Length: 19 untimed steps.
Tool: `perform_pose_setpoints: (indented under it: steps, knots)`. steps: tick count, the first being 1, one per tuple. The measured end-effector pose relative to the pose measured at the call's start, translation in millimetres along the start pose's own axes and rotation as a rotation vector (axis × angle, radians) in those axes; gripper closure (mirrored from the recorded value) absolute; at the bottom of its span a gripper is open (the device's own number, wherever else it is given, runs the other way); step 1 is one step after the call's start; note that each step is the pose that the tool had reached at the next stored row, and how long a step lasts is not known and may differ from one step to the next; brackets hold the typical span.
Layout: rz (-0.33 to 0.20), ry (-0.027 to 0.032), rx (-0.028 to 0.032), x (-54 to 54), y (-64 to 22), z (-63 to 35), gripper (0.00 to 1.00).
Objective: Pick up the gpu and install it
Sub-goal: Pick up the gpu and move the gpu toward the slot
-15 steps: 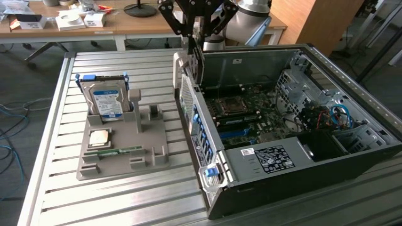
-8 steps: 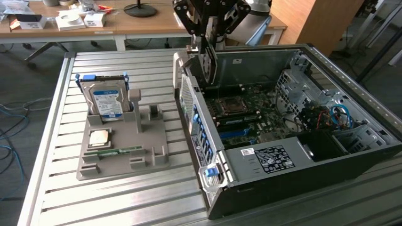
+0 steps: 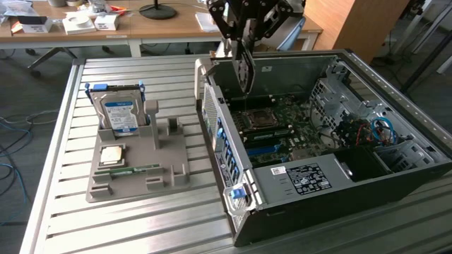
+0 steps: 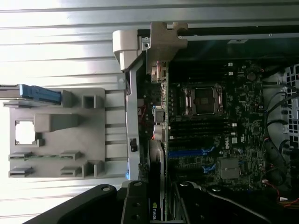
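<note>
One hand is at work, and we find it pinching the gpu by the card's upper end, with the jaws pressed against the card's two flat faces. The gpu hangs directly beneath the hand, and no part of it rests on anything that we can see.

We place the gpu above the open computer case, close to the case wall on the exterior view's left and toward the far end of the case. Its lower end sits over the motherboard and appears clear of it.

We read the orientation as follows:
- The card stands on edge, with its flat faces upright.
- In the exterior view, its longest visible extent runs up and down, from the hand toward the case interior.
- In the wrist view, the card shows edge-on as a thin dark strip alongside the case wall, with a small logo on the part nearest the hand.

Beside the case on the table, a grey holder carries a hard drive, a processor chip and a memory stick.
</note>
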State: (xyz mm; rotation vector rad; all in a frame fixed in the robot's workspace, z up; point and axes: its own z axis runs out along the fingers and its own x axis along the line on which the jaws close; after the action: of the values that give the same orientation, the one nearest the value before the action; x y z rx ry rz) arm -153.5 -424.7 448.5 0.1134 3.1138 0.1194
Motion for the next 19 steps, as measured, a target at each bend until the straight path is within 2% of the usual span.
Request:
perform_pose_setpoints:
  steps: [19]
  knots:
    - [0.000,0.0002,-0.0024,-57.1,4.1,1.5,0.74]
